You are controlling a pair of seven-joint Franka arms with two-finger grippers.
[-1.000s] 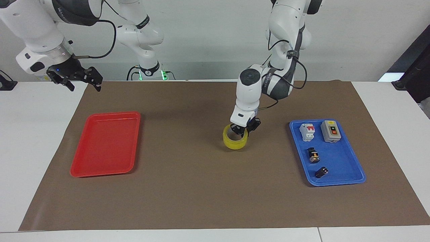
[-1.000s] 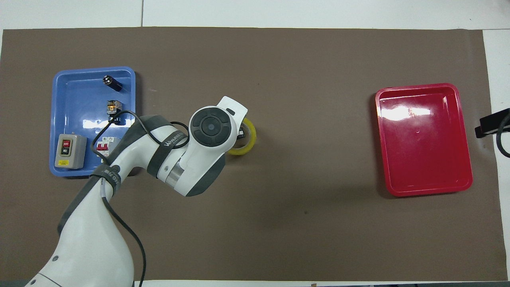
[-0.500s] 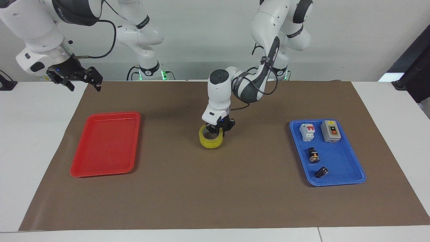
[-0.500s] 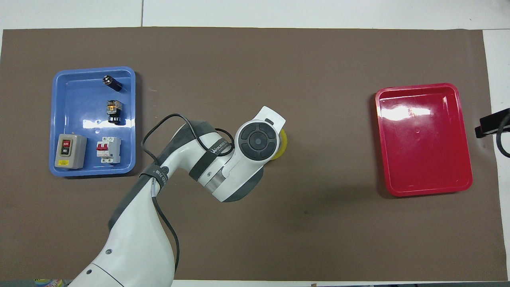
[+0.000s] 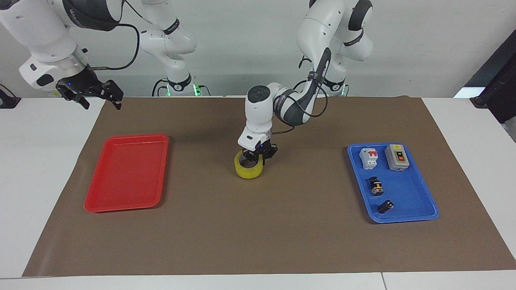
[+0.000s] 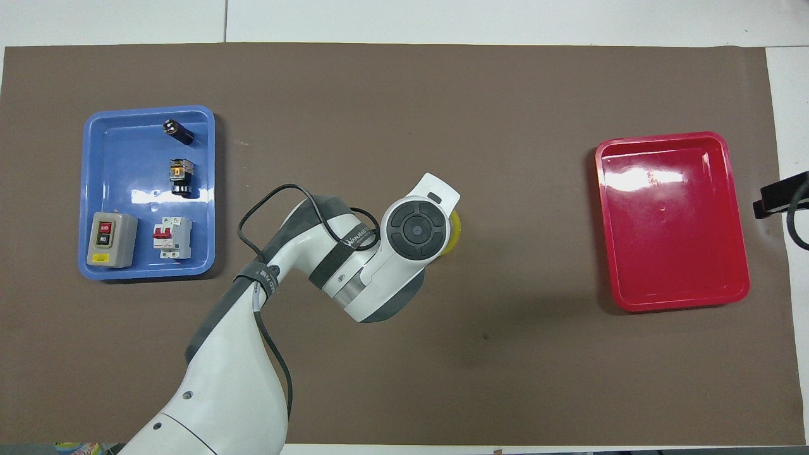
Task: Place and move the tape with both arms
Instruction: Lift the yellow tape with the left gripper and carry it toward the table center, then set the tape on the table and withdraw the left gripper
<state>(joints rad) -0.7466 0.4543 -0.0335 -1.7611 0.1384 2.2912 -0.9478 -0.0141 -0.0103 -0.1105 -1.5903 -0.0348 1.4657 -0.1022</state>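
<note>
The yellow tape point(image 5: 248, 170) sits on the brown mat point(image 5: 258, 225) near the table's middle, between the two trays. My left gripper point(image 5: 258, 156) reaches straight down onto the part of the ring nearest the blue tray, its fingers shut across that wall. From above, the left arm's wrist covers nearly all of the tape point(image 6: 454, 232); only a yellow sliver shows. My right gripper point(image 5: 96, 93) waits open and high, by the middle of the mat's edge at the right arm's end, holding nothing; its tip point(image 6: 778, 197) shows at the overhead view's edge.
A red tray point(image 5: 96, 207) with nothing in it lies toward the right arm's end. A blue tray point(image 5: 403, 219) toward the left arm's end holds a grey switch box point(image 5: 397, 157), a white breaker point(image 5: 368, 158) and two small black parts.
The left arm has carried the tape from near the blue tray toward the table's middle and slowed to a stop there. The right arm has not moved.
</note>
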